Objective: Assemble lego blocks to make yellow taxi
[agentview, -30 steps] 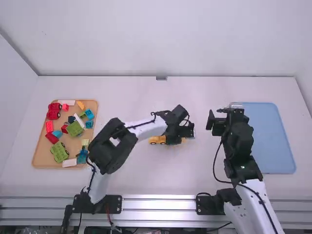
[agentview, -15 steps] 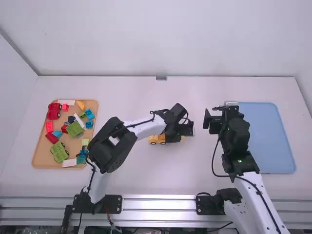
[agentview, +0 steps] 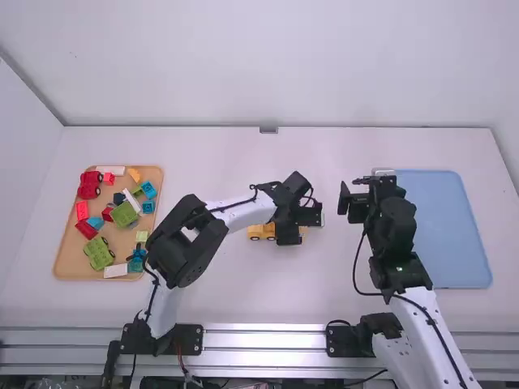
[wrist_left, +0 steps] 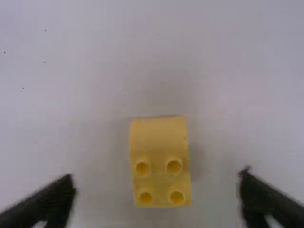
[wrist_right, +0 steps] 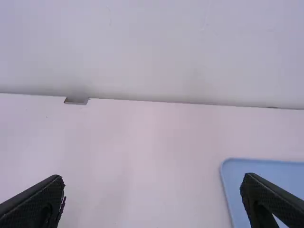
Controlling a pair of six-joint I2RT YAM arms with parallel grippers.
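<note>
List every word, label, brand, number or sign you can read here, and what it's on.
None that can be read.
Yellow block under the left gripper: no lettering I can make out.
Colored blocks on the tan tray: too small to tell.
Blue tray: none legible.

The left arm has smooth white links, bulky black joints and a thin black cable; a slim red wire shows near its base. The right arm pairs white lower casing with black upper sections. Its black two-finger right gripper has tapered, finely textured fingers.
</note>
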